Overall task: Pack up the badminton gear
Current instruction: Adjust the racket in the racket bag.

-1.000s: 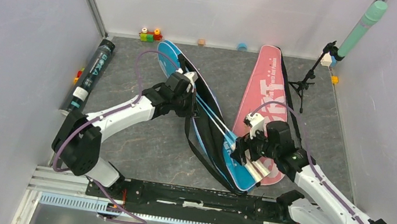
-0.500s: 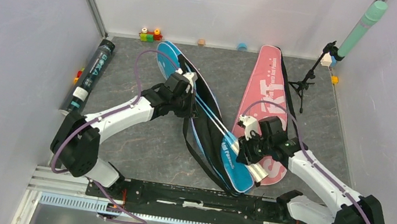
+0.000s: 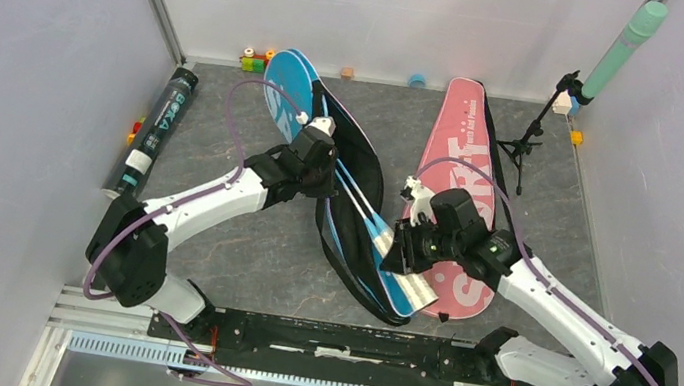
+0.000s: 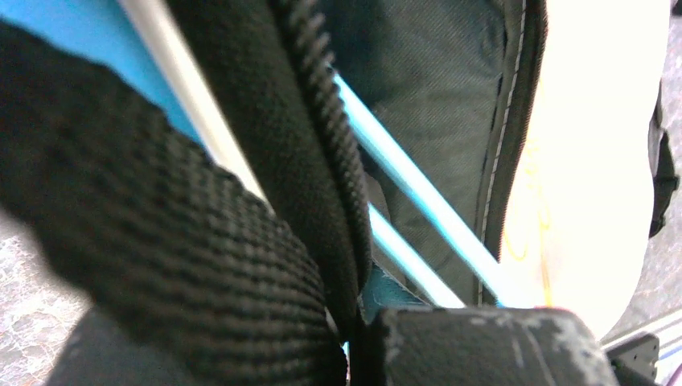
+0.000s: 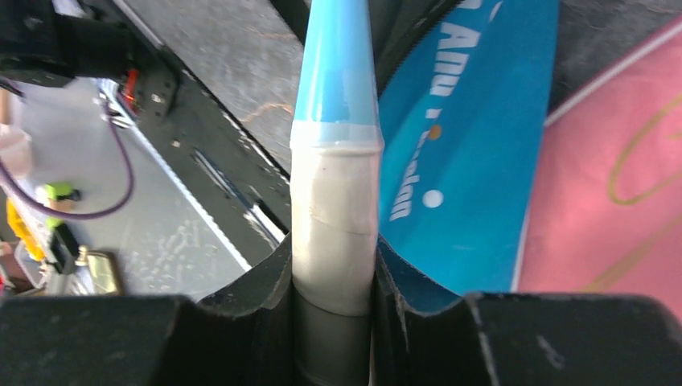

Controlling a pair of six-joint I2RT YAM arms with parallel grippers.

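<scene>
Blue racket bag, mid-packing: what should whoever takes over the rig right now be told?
Grippers: the left gripper is shut on the black edge of the blue bag, holding it open. The right gripper is shut on the white handle of a blue racket.
Things: racket shafts run into the open blue bag. The pink bag lies flat to its right, and the dark tube lies by the left wall. No shuttlecocks in view.
Done: racket partly in.
Left: push it home, close the bag, pack the tube. What the pink bag holds cannot be told.
</scene>
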